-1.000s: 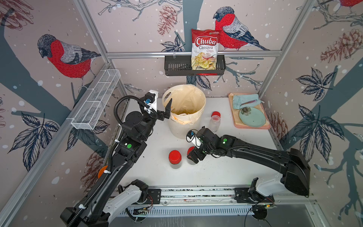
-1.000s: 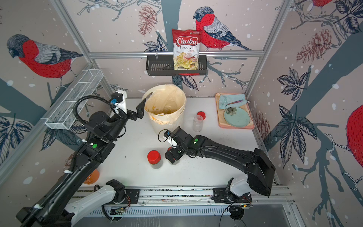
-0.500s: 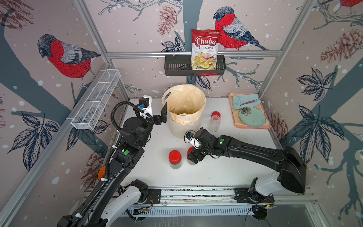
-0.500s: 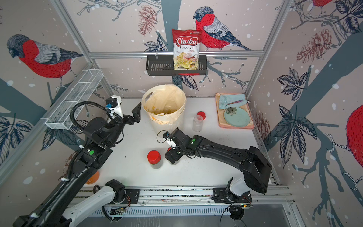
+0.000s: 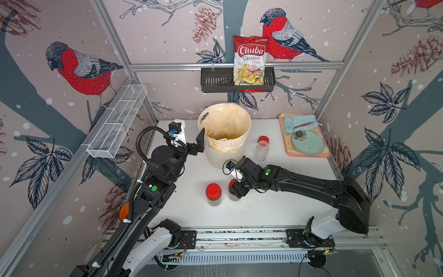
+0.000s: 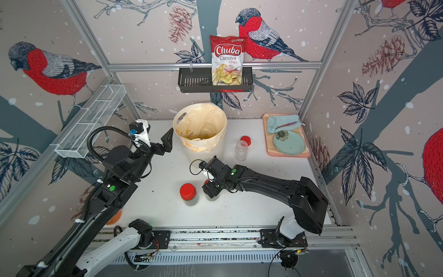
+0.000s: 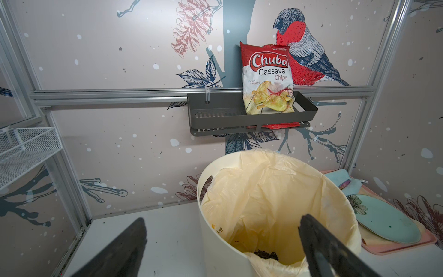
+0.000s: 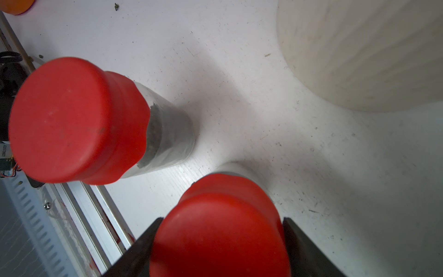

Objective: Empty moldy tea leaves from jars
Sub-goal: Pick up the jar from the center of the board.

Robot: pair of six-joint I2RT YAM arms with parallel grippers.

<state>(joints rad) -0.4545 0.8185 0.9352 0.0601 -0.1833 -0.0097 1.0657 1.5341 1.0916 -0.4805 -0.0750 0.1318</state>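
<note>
In both top views the right gripper [image 5: 236, 190] covered nearly all of the lidded jar [image 5: 231, 184] beneath it; only parts of its red top and clear lower body showed. In the right wrist view its lid [image 8: 219, 227] ran off the picture's edge and hid the body, and we could not tell whether the jaws touched it. An orange thing [image 5: 124, 212] at the left edge of the desk [image 5: 275, 208] sat half behind the left arm [image 5: 143, 203]. The jaws of the left gripper [image 7: 223, 218] were blurred and cropped.
</note>
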